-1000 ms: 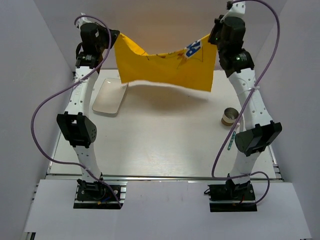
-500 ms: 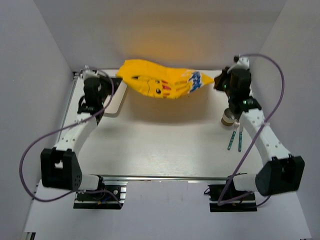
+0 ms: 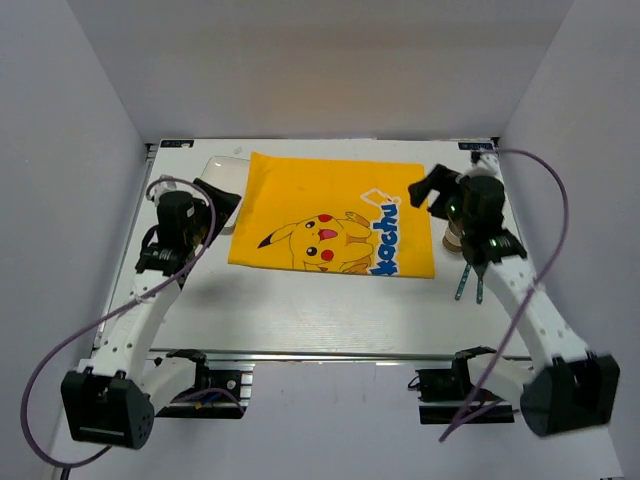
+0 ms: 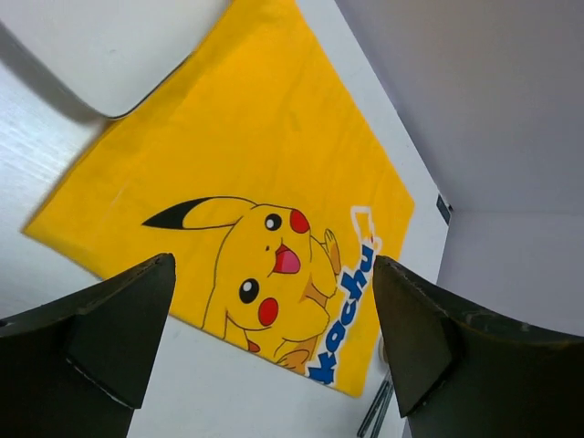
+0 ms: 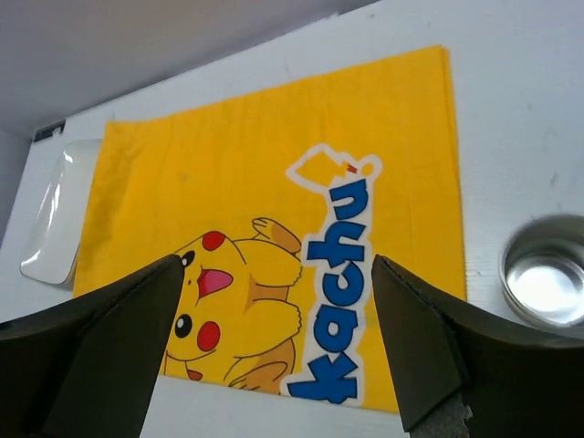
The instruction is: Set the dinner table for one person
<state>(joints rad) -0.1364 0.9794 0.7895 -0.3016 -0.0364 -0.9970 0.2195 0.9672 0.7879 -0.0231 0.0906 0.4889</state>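
The dinner table (image 3: 300,300) is a white tabletop with a metal rail at its front. A yellow Pikachu placemat (image 3: 335,215) lies flat on its far middle. My left gripper (image 3: 220,205) hovers open just off the mat's left edge, with nothing between its fingers (image 4: 119,328). My right gripper (image 3: 432,188) hovers open over the mat's right edge, also empty. Both wrist views look down on the placemat (image 4: 246,182) (image 5: 274,210) between wide-spread jaws of the left gripper (image 4: 274,328) and the right gripper (image 5: 274,338).
A white rectangular plate (image 3: 222,165) sits at the mat's far left corner, partly under the cloth; it also shows as plate (image 4: 100,46) and plate (image 5: 59,214). A metal cup (image 5: 547,283) stands right of the mat. Two teal utensils (image 3: 470,283) lie near the right arm.
The placemat, held up stretched between both shut grippers a second ago, has come down and now lies flat. Both grippers have opened and let go of it.
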